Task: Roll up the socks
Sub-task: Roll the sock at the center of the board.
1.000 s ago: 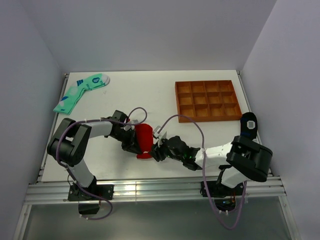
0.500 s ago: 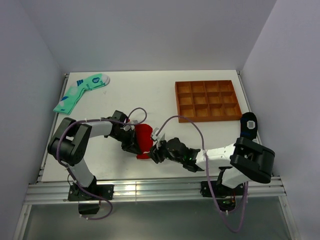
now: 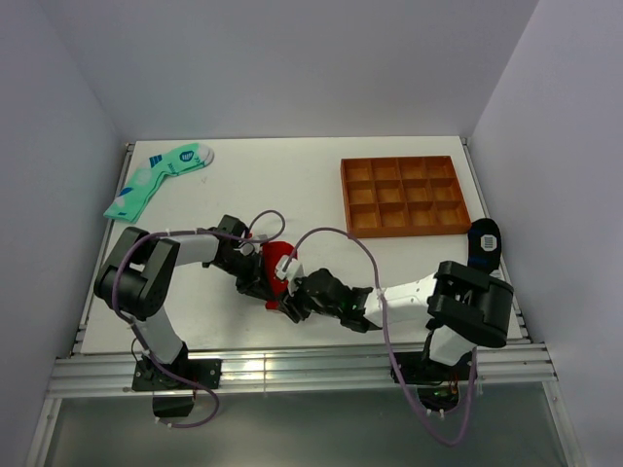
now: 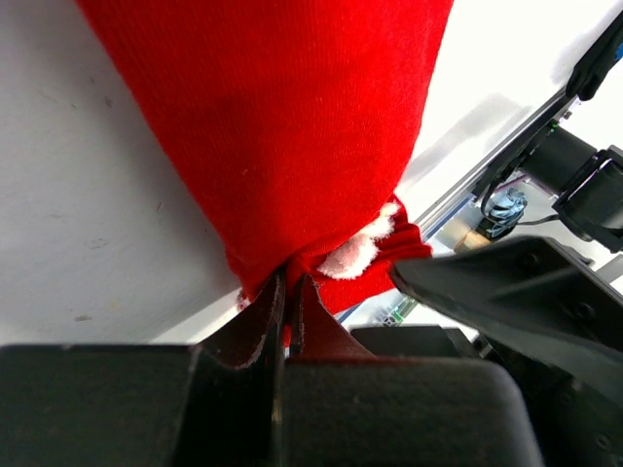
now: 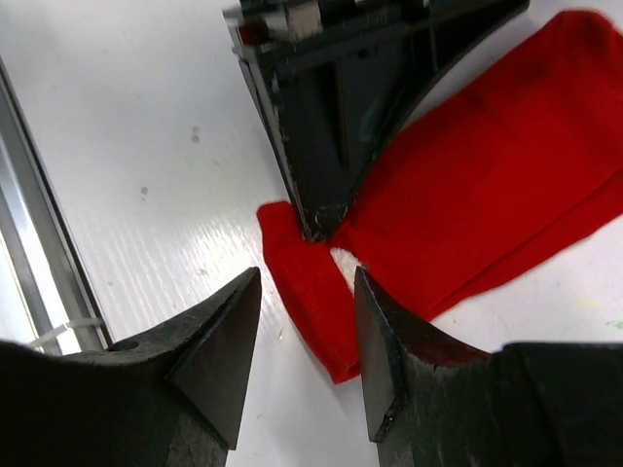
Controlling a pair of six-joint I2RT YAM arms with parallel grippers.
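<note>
We see the red socks [image 3: 276, 259] lying on the white counter [image 3: 292, 185] near its front edge, between the two arms. The left gripper [image 4: 287, 292] has its jaws pinched tight on the socks' end, beside the white mark [image 4: 350, 255]. The right gripper [image 5: 307, 292] faces that same end, jaws partway apart, clamping nothing. A brown tray [image 3: 352, 195] sits well apart, back right.
</note>
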